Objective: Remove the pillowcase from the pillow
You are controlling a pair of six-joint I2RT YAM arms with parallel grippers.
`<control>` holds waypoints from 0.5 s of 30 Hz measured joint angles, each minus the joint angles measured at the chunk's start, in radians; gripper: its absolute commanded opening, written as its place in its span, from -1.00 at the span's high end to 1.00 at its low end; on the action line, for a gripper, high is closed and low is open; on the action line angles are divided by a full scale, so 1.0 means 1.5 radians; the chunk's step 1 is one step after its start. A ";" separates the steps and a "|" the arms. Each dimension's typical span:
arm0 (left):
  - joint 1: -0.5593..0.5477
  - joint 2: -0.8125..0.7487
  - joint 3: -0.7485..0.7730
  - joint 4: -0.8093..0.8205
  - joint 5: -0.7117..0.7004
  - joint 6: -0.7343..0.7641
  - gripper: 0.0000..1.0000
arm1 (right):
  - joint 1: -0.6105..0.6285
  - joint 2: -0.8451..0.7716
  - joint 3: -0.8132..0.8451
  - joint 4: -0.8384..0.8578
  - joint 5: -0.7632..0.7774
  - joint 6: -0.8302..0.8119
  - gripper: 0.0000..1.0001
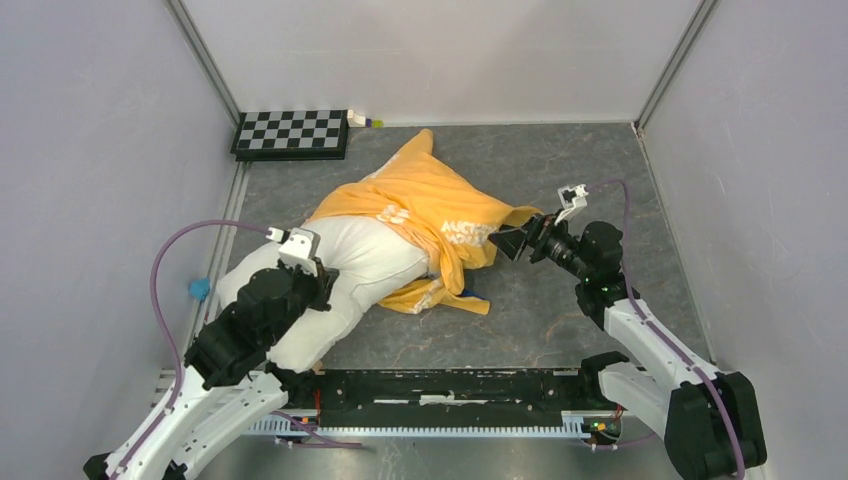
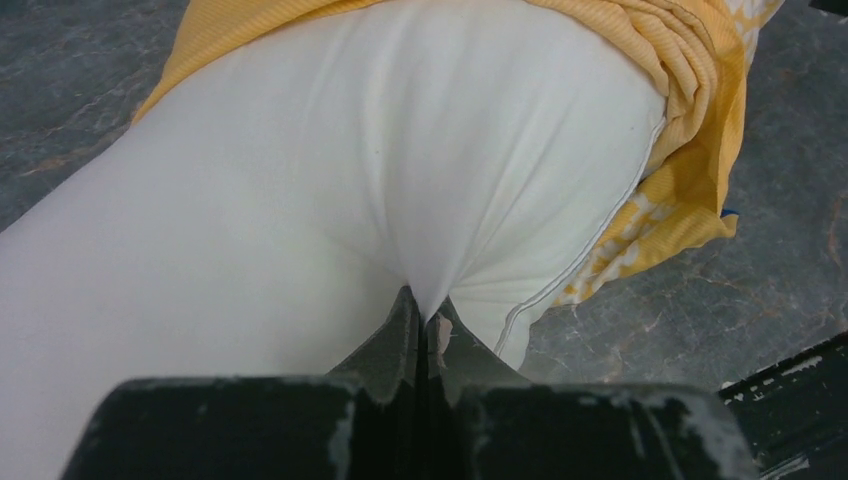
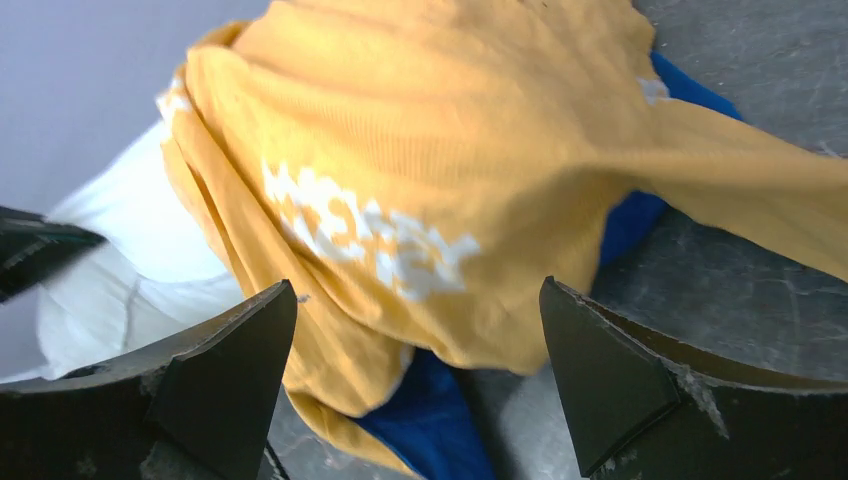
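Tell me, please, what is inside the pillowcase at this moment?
The far end of the white pillow sits inside the pillowcase; its near half sticks out, pinched by the shut left end effector. How deep it reaches is covered by the fabric, as is anything else inside.

Right half of the grey marbled table mat (image 1: 600, 170) is bare, giving open passage to the far and right walls. Plump white stuffed pillow (image 1: 365, 265), half inside the orange-yellow fabric pillowcase (image 1: 430, 200), lies diagonally and blocks centre-left. Black-and-white checkerboard panel (image 1: 292, 132) fills the far-left corner. Near end of pillow reaches black near-edge rail (image 1: 450, 385). Small teal object (image 1: 200, 290) by the left wall.
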 measured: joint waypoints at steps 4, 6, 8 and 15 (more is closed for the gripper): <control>0.000 0.002 -0.009 0.014 0.051 0.009 0.95 | 0.000 0.031 -0.023 0.084 0.008 0.111 -0.96; 0.000 0.004 -0.010 0.015 0.062 0.010 0.95 | 0.000 0.042 -0.032 0.104 0.028 0.158 -0.92; 0.000 0.008 -0.010 0.018 0.077 0.010 0.95 | 0.000 0.044 -0.042 0.107 0.063 0.206 -0.79; 0.000 0.014 -0.017 0.027 0.100 0.010 0.95 | 0.000 0.029 -0.083 0.102 0.210 0.294 0.71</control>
